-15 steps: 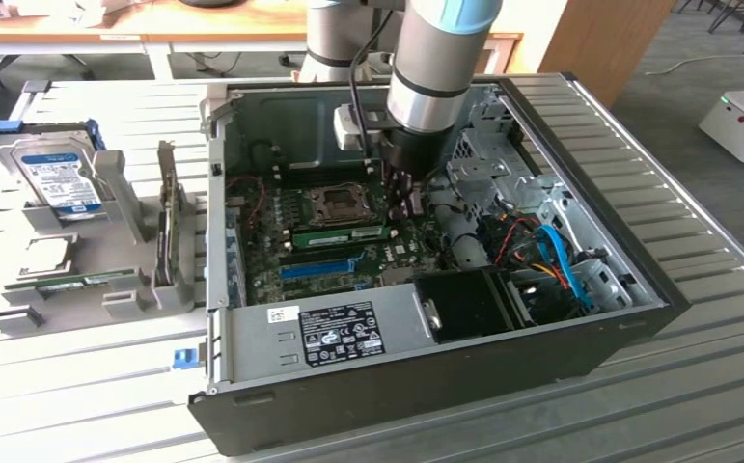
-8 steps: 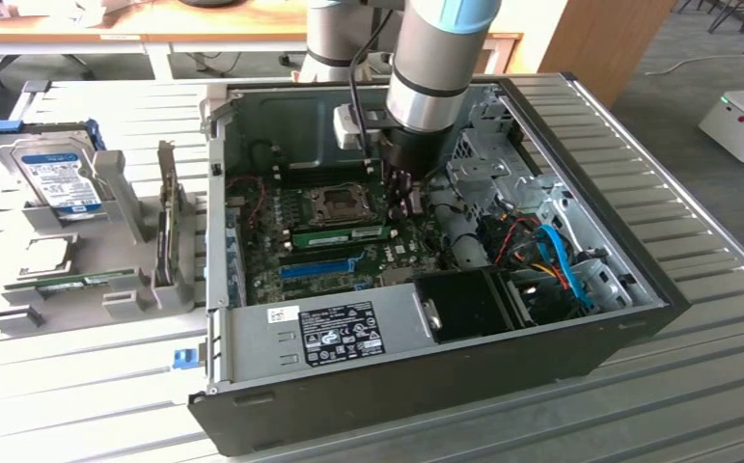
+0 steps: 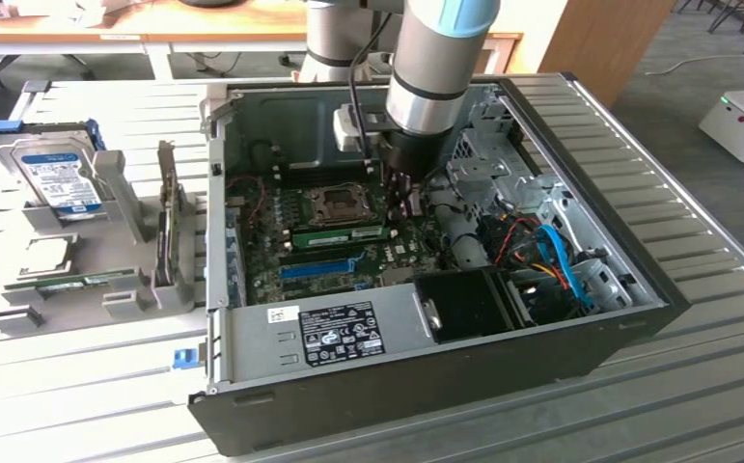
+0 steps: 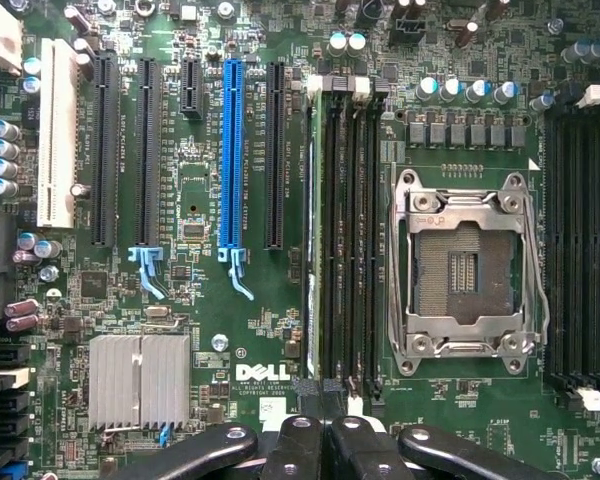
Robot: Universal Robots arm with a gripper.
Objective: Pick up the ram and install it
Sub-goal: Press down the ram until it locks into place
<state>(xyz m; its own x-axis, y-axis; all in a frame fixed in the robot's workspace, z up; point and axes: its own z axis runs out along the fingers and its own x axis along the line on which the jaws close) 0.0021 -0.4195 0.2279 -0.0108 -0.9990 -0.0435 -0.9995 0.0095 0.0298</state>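
Green ram sits in its slot beside the processor socket; our pincer hovers clenched, gripping nothing we can see. Seating step, we judge: it calls for a straight, even press.

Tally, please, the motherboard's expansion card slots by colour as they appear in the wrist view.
Black expansion slots: 4
Blue expansion slot: 1
White expansion slot: 1
Total: 6

A ribbed metal table fills the foreground. Beyond it stands a wooden desk, beside a wooden panel. Grey carpet floor lies beyond the table.
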